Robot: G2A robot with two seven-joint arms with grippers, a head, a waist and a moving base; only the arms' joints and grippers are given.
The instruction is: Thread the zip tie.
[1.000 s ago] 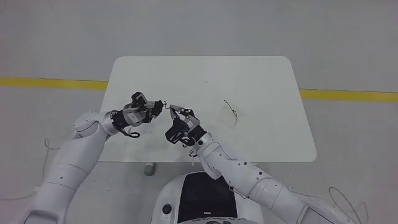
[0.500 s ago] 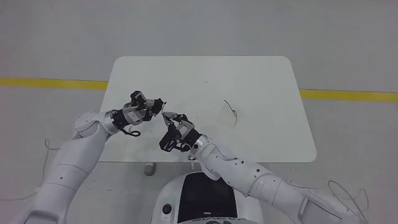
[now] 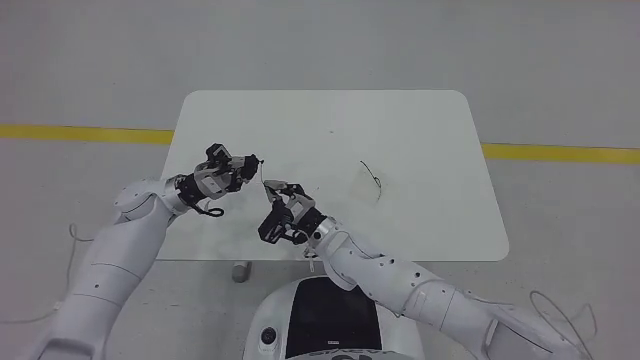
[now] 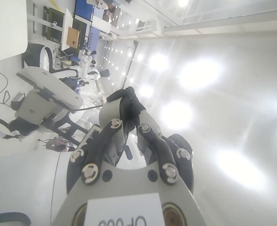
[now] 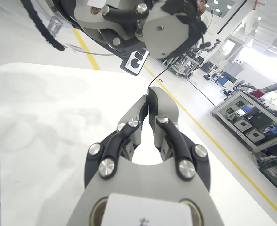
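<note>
A thin black zip tie [image 5: 157,76] stretches through the air between my two grippers, above the white table [image 3: 400,125] near its front left. My right gripper [image 5: 148,98] is shut on one end of it. The other end runs up into the black-padded fingertips of my left gripper [image 5: 192,28], which is shut on it. From the top, the left gripper [image 3: 250,167] and right gripper [image 3: 271,191] sit close together, with the zip tie [image 3: 262,176] as a short dark line between them. In the left wrist view my left gripper [image 4: 130,101] points up at the ceiling lights.
A second black zip tie [image 3: 372,175] lies loose on the table right of centre. The table's front edge [image 3: 400,258] is just below the grippers. Yellow floor lines run past the table on both sides.
My right gripper has shifted left and toward the table's front edge, widening the gap between the grippers. The left gripper has drawn back slightly to the left, still holding the tie.
</note>
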